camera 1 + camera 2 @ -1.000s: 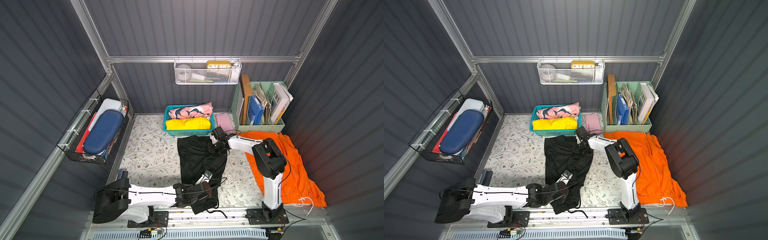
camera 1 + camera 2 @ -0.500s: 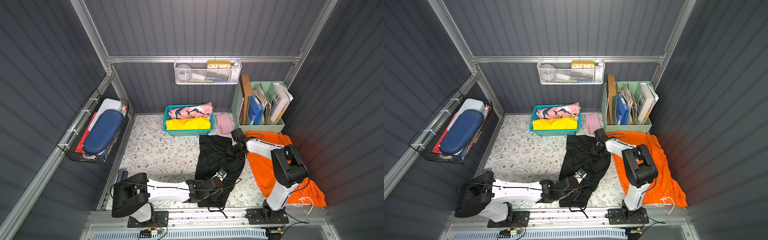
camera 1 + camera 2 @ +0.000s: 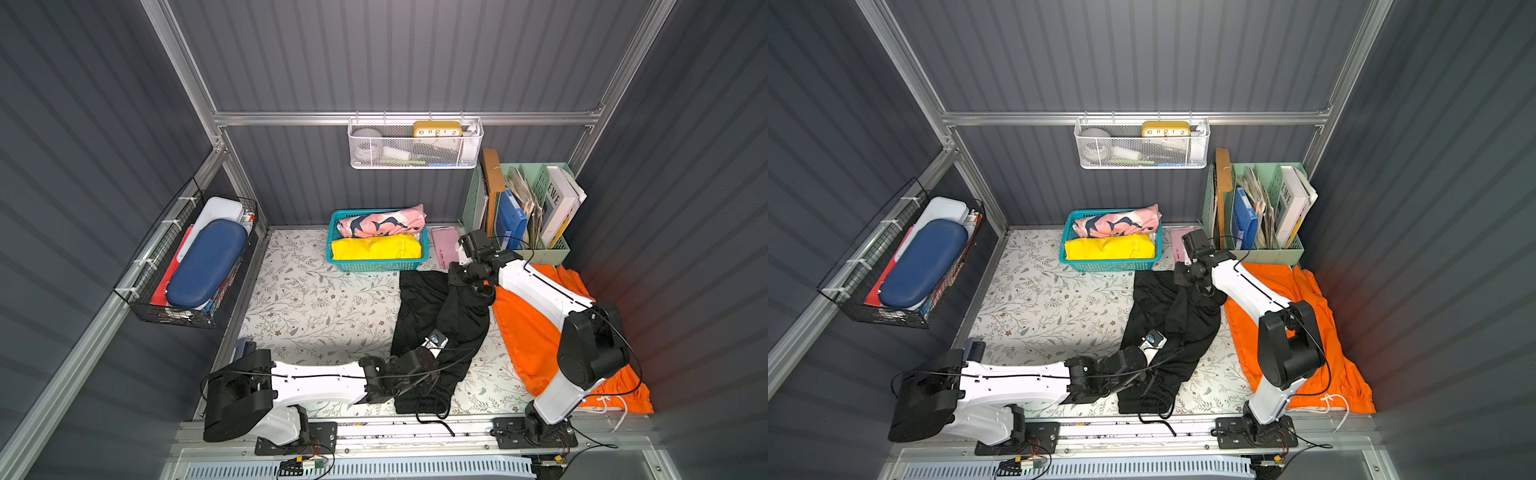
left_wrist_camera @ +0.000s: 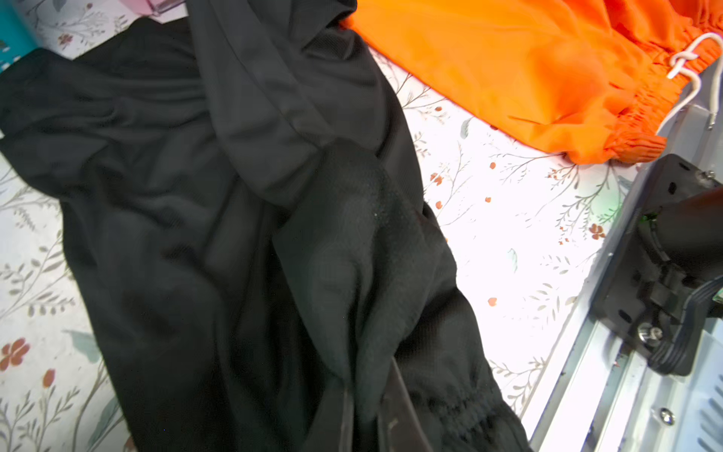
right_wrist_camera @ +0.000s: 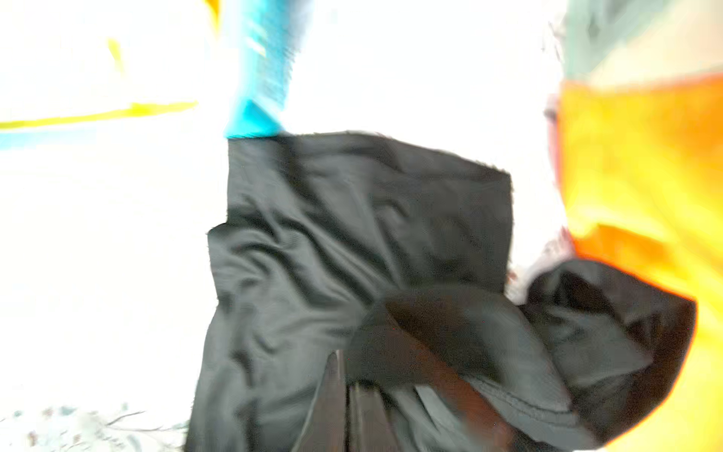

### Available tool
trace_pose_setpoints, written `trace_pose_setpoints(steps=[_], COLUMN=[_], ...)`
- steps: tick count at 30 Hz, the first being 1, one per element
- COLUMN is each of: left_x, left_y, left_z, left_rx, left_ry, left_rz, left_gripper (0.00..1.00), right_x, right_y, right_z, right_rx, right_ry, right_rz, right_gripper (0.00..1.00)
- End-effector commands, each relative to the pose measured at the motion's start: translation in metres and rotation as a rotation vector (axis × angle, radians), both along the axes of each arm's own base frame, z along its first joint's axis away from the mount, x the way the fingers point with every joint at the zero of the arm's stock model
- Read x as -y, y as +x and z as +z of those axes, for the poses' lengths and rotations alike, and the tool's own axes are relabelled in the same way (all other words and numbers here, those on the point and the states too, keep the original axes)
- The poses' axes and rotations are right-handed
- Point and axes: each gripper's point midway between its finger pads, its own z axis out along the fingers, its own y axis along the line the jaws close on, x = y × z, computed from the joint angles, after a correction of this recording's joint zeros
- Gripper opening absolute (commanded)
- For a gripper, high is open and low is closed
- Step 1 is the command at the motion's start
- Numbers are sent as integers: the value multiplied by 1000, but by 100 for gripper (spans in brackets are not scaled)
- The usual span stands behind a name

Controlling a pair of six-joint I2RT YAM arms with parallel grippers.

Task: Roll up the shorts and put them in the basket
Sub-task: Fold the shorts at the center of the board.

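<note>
Floral mat [image 3: 311, 299] — crumpled black shorts [image 3: 419, 316]

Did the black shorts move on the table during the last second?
Yes. The black shorts slid sideways from in front of the basket toward the orange shorts; only one corner remains before the basket.

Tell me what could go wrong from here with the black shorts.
1. The left pincer and the right pincer each pinch the black shorts, which lie bunched and twisted with one part folded over. A roll started like this would likely come out lopsided.
2. The fold by the right pincer sits right at the edge of the orange shorts. Pulling further that way might lay black over orange or drag them along.
</note>
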Motion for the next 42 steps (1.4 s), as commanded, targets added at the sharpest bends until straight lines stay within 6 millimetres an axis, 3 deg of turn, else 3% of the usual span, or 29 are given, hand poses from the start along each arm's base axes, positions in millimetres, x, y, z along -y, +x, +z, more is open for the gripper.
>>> trace_pose_setpoints(steps=[1,9,16,18,20,22,25,27,29,32,37,42], left_x=[-18,-50,-70,-72,-74,-74,-78,-80,-85,-88,-78,-61], left_y=[8,14,14,12,11,10,11,13,16,21,33,55], left_z=[1,0,-9,-12,-15,-15,-15,-11,-2,18,55,70], left_rx=[0,-6,-31,-45,-56,-63,-63,-55,-31,22,153,166], left_ry=[7,11,20,25,21,10,3,-6,-21,-50,-74,-96], left_rz=[86,219,291,301,307,311,329,342,360,356,273,200], left_gripper=[0,0,2,10,34,48,76,82,85,100,100,97], right_x=[-17,-69,-103,-109,-113,-115,-118,-120,-121,-119,-92,-44], right_y=[-2,5,5,6,7,8,7,7,8,10,10,-5], right_z=[5,17,3,-3,-8,-11,-15,-15,-11,3,30,27], right_rx=[-12,-8,-57,-69,-81,-91,-107,-104,-89,-43,61,45], right_ry=[-31,-15,-11,-11,-6,-7,0,11,17,21,-1,-6], right_rz=[77,214,311,323,331,334,348,355,360,353,274,158], right_gripper=[0,0,0,0,0,0,26,47,63,76,80,71])
